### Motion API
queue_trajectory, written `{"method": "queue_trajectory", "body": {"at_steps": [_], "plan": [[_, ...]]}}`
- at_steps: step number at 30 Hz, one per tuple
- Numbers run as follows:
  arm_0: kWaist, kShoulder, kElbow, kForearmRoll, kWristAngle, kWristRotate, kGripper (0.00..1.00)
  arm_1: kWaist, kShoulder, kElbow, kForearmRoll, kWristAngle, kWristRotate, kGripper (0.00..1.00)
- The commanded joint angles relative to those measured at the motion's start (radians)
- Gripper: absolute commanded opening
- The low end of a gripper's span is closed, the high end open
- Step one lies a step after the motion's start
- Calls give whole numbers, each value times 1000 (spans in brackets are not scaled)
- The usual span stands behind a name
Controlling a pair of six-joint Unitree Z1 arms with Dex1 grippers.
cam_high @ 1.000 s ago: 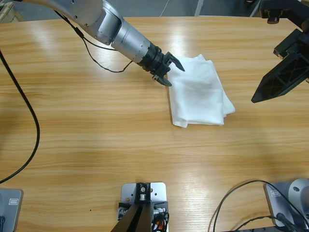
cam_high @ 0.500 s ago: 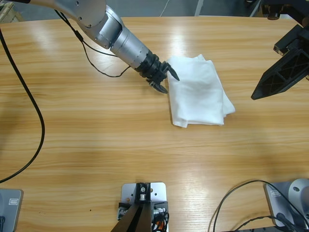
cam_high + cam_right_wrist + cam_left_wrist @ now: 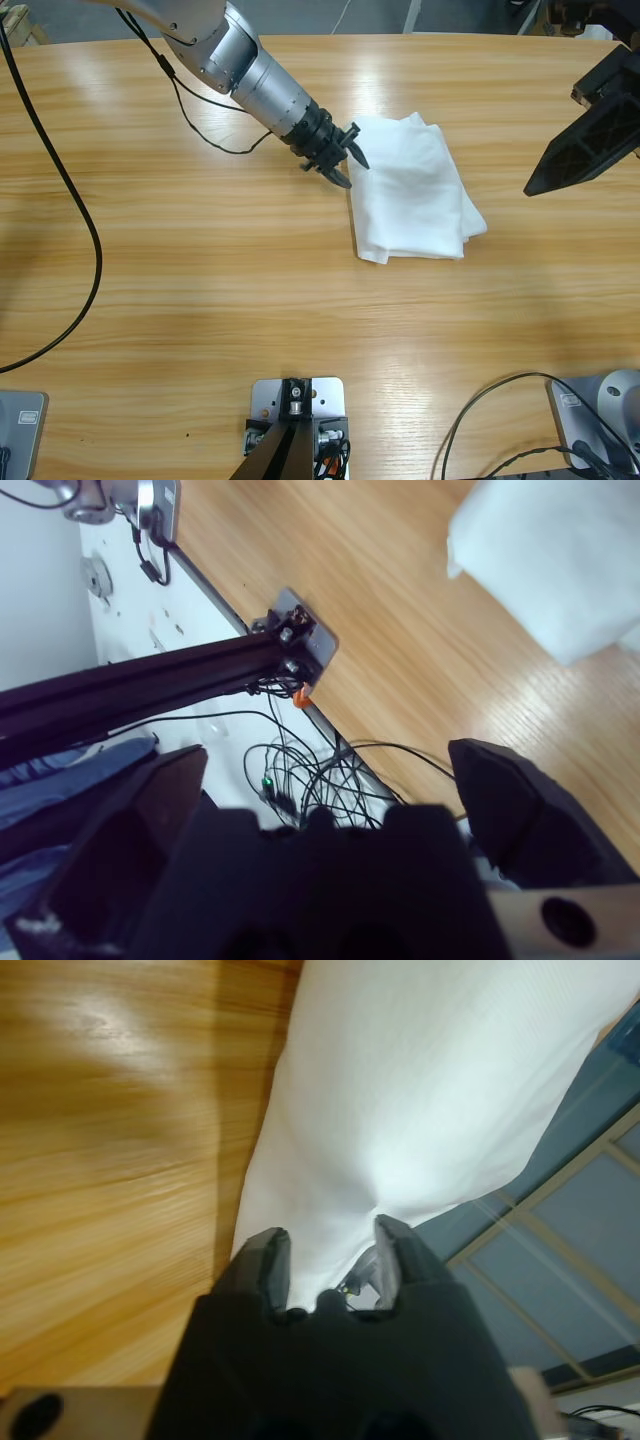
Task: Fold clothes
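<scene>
Wood grain runs the length of the tabletop [image 3: 200, 300], bare on the near side, with a black cable [image 3: 75, 250] looping down along its left end.

From the upper left the left arm reaches in at a slant, and the left gripper [image 3: 345, 160] meets the left edge of the white T-shirt [image 3: 410, 190]. The left wrist view looks straight along it: the two black jaws stand a little apart with white cloth [image 3: 400, 1110] lying beyond the empty gap between them. The gripper is still open at that edge of the shirt. Taking the edge and not the middle makes sense for a fold or a tidy-up, since the edge is what would be pulled to square the bundle.

The shirt itself lies a little right of the middle and toward the far side, already doubled into a compact, roughly rectangular pad with layered edges showing at its lower right corner. Judged from that, the folding is near its end.

Farther right, the right gripper [image 3: 580, 150] hangs above the tabletop's right end, well apart from the shirt. Its wrist view shows the jaws spread wide and holding nothing, with only a corner of the cloth [image 3: 560, 560] in sight. It seems parked clear so the other arm has room.
</scene>
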Motion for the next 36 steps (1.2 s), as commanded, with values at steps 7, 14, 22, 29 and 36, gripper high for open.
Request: {"method": "queue_trajectory", "body": {"at_steps": [7, 14, 22, 29, 36], "plan": [[108, -430, 272, 19, 182, 503, 787, -12, 181, 41, -188, -235, 88, 996], [194, -623, 382, 81, 179, 625, 798, 74, 399, -94, -192, -388, 136, 996], [287, -754, 481, 148, 159, 709, 798, 120, 566, -183, -192, -402, 188, 991], [348, -809, 481, 212, 124, 768, 798, 136, 611, -191, -191, -383, 204, 991], [392, -844, 482, 292, 102, 832, 798, 247, 651, -237, -189, -306, 184, 991]]}}
